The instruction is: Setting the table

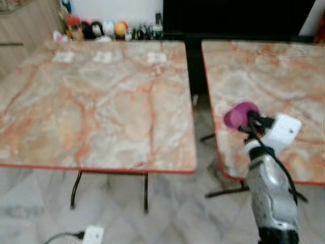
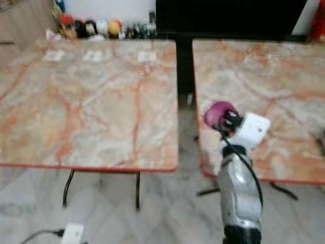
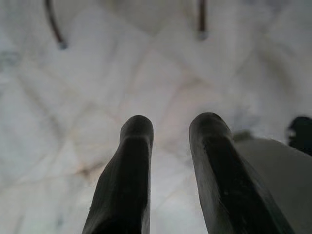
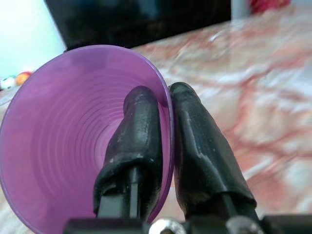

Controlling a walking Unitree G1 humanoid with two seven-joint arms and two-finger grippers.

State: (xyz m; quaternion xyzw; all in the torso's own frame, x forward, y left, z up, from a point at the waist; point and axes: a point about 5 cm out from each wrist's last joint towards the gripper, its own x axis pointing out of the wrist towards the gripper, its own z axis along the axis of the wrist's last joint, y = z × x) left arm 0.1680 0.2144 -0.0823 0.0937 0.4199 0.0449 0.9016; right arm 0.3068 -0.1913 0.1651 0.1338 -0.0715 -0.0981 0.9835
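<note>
Clearly held up: purple cup (image 4: 73, 141), translucent, ribbed in rings inside, nothing in it, tipped on its side with the mouth toward the wrist camera. No brand, label or writing readable on it. Pinched at the rim by the right gripper (image 4: 165, 105), one black finger inside the wall, the other outside, jaws clenched on the thin plastic. Seen from the head, raised over the near left corner of the right table (image 1: 284, 81), above the marbled orange-and-cream top, apart from the surface as far as can be told. Carried on the silver right arm (image 1: 271, 195), with a white wrist block and black cable just behind the cup.

Across a narrow gap, the left table (image 1: 96, 101), same marbled top with a red edge, on thin dark legs. Toward its far side, three small white cards or papers (image 1: 104, 57) in a row, too blurred to read. Beyond its far edge, a row of small colourful figures (image 1: 96, 29) against the wall, details blurred. Behind both tables, a large dark panel (image 1: 238, 18).

Down low, the left gripper (image 3: 170, 129), jaws released with a clear gap between the fingers, pointed at the pale tiled floor (image 3: 97, 97). On that gripper's wrist, a white block with a black cord.
</note>
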